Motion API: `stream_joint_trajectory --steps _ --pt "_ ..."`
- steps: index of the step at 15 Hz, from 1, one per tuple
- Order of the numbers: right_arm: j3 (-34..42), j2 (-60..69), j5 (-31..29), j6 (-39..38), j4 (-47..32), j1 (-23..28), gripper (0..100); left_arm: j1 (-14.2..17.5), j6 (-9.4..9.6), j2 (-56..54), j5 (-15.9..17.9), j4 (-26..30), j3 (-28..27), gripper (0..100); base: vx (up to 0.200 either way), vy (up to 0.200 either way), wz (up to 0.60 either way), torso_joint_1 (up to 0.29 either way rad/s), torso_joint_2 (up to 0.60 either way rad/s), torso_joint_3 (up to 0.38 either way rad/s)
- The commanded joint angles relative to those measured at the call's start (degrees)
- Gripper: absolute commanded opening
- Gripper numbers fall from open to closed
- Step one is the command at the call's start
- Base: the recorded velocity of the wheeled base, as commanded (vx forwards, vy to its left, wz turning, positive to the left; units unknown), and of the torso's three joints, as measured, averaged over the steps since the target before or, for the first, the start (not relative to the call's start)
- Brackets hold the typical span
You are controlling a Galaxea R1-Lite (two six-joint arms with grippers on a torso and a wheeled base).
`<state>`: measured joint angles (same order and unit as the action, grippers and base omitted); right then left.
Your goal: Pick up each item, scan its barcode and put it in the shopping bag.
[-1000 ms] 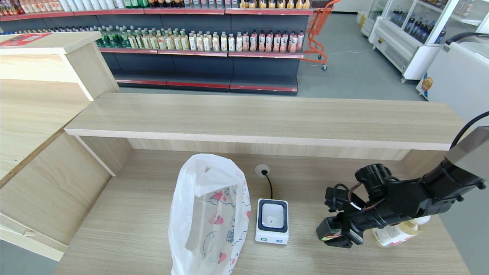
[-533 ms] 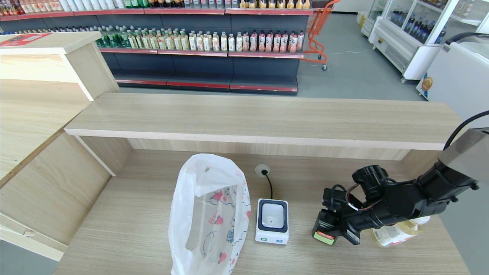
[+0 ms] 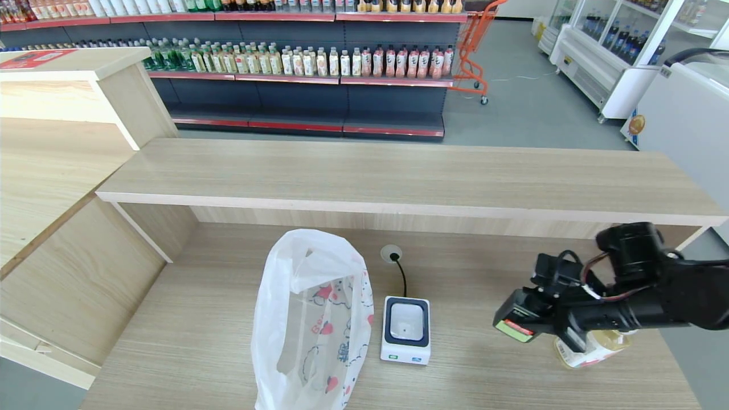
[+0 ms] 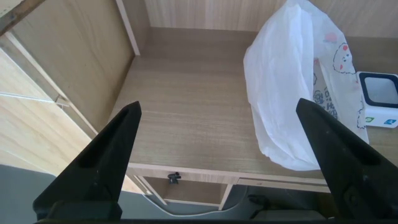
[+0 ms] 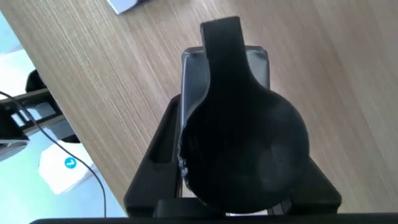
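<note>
My right gripper (image 3: 527,320) hangs over the right side of the wooden counter (image 3: 199,341), shut on a dark item (image 3: 514,329) with a green and red label. In the right wrist view that black item (image 5: 242,137) sits between the grey fingers (image 5: 186,74). Under the arm, a bottle of pale yellow liquid (image 3: 592,348) lies on the counter, partly hidden. The white scanner (image 3: 405,329) stands left of the held item. The white printed shopping bag (image 3: 310,319) stands open beside it. My left gripper (image 4: 221,165) is open above the counter's near left edge, with the bag (image 4: 298,93) ahead of it.
A raised wooden ledge (image 3: 398,182) runs along the back of the counter. The scanner's black cable goes to a grommet (image 3: 390,253). A wooden side wall (image 3: 80,285) closes the left end. Bare counter lies between the scanner and the right arm.
The right arm first edged left toward the scanner, then swung right and up, carrying the dark item farther from the scanner. Bag, scanner and lying bottle stayed put.
</note>
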<state>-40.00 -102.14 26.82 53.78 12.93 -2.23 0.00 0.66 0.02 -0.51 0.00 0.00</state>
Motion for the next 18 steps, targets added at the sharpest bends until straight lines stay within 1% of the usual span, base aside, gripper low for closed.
stream_joint_trajectory --steps 1,2,4,5,6,7,8,9,10,11,12,13,14,15,16,17,18 --pt "7.8 15.8 0.8 1.3 0.3 7.0 0 0.0 -0.04 0.0 0.0 0.0 0.0 100 0.000 0.000 0.00 0.000 0.00 0.000" --pt "8.4 17.9 2.4 3.6 1.6 7.0 0 0.0 -0.04 0.0 0.0 0.0 0.0 100 0.000 0.000 0.00 0.000 0.00 0.000" --pt "10.5 21.4 9.9 15.1 5.3 6.7 0 0.0 0.04 0.0 0.0 0.0 0.0 100 0.000 0.000 0.00 0.000 0.00 0.000" --pt "12.8 22.8 17.0 27.5 5.3 5.8 0 0.0 -0.04 0.0 0.0 0.0 0.0 100 0.000 0.000 0.00 0.000 0.00 0.000" --pt "13.7 23.0 19.6 38.7 4.8 4.2 0 0.0 -0.04 0.0 0.0 0.0 0.0 100 0.000 0.000 0.00 0.000 0.00 0.000" --pt "14.0 23.0 20.6 50.5 3.0 1.4 0 0.0 -0.04 0.0 0.0 0.0 0.0 100 0.000 0.000 0.00 0.000 0.00 0.000" --pt "14.6 22.8 20.3 60.9 -0.5 -2.3 0 0.0 -0.04 0.0 0.0 0.0 0.0 100 0.000 0.000 0.00 0.000 0.00 0.000" --pt "15.5 21.7 20.0 70.2 -2.4 -4.4 0 0.0 -0.04 0.0 0.0 0.0 0.0 100 0.000 0.000 0.00 0.000 0.00 0.000" --pt "16.5 20.6 20.0 80.8 -2.3 -5.6 0 0.0 -0.04 0.0 0.0 0.0 0.0 100 0.000 0.000 0.00 0.000 0.00 0.000" --pt "16.4 20.9 20.3 87.5 -2.3 -6.2 0 0.0 0.04 0.0 0.0 0.0 0.0 100 0.000 0.000 0.00 0.000 0.00 0.000" --pt "16.4 21.3 21.8 91.4 -2.4 -6.4 0 0.0 -0.04 0.0 0.0 0.0 0.0 100 0.000 0.000 0.00 0.000 0.00 0.000" --pt "16.4 22.5 24.1 93.6 -2.2 -6.6 0 0.0 -0.04 0.0 0.0 0.0 0.0 100 0.000 0.000 0.00 0.000 0.00 0.000" --pt "16.4 23.2 24.9 97.7 -2.4 -6.9 0 0.0 -0.04 0.0 0.0 0.0 0.0 100 0.000 0.000 0.00 0.000 0.00 0.000" --pt "16.3 22.6 25.6 101.3 -2.5 -8.5 0 0.0 0.04 0.0 0.0 0.0 0.0 100 0.000 0.000 0.00 0.000 0.00 0.000" --pt "16.0 22.0 26.0 103.6 -2.3 -11.0 0 0.0 -0.04 0.0 0.0 0.0 0.0 100 0.000 0.000 0.00 0.000 0.00 0.000" --pt "16.0 22.0 26.0 103.8 -2.4 -11.2 0 0.0 0.04 0.0 0.0 0.0 0.0 100 0.000 0.000 0.00 0.000 0.00 0.000" --pt "16.0 21.4 26.0 106.8 -2.3 -17.9 0 0.0 -0.04 0.0 0.0 0.0 0.0 100 0.000 0.000 0.00 0.000 0.00 0.000"
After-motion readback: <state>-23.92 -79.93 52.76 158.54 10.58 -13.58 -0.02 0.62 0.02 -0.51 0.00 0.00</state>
